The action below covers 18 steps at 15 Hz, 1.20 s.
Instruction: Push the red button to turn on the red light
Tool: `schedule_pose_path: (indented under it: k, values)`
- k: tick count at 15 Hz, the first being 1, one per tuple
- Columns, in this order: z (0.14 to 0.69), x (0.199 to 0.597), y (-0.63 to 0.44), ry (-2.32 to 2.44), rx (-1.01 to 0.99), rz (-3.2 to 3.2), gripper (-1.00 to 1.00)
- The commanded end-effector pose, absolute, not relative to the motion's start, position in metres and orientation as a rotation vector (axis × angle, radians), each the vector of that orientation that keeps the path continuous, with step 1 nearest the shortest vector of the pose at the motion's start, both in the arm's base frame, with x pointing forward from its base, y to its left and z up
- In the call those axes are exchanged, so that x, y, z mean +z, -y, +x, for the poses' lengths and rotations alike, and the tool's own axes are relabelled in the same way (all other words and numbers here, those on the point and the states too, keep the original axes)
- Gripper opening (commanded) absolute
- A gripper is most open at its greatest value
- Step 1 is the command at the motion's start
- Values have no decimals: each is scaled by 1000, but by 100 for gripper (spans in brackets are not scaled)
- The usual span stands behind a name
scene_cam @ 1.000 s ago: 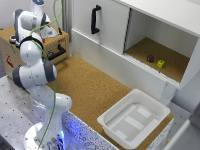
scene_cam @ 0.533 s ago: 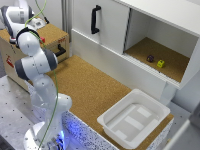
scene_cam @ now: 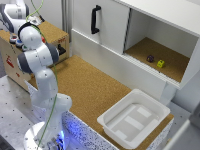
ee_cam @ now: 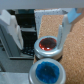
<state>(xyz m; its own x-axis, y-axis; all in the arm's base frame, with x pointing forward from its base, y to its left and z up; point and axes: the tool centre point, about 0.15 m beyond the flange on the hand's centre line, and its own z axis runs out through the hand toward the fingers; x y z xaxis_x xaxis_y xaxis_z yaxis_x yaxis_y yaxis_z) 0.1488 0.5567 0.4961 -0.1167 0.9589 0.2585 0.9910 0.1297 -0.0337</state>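
Observation:
In the wrist view the red button (ee_cam: pixel 47 46), a reddish cap in a silver ring, lies between and just beyond my two fingertips. The blue-capped button (ee_cam: pixel 48 71) sits right beside it. My gripper (ee_cam: pixel 37 30) is open and holds nothing, with one finger (ee_cam: pixel 63 29) close to the red button's rim. Whether a finger touches the button cannot be told. In the exterior view my arm (scene_cam: pixel 37 55) reaches over the wooden box (scene_cam: pixel 56 34) at the exterior view's left, and the hand covers the buttons there.
A white bin (scene_cam: pixel 116 131) stands on the cork surface (scene_cam: pixel 90 85). Behind it is a white cabinet with a black handle (scene_cam: pixel 95 20) and an open compartment holding a dark object (scene_cam: pixel 150 58) and a yellow one (scene_cam: pixel 160 63).
My arm has swung toward the exterior view's left, carrying the hand over the top of the wooden box.

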Motion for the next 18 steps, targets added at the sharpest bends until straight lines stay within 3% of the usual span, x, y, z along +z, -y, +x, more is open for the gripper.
schedule_pose_path:
  k: [1,9,18]
  values:
    - [154,506,-593,2328,-23,-1884,-100]
    - [161,479,-599,2292,48,-1862,-100]
    - [168,480,-623,2263,-14,-1876,-100]
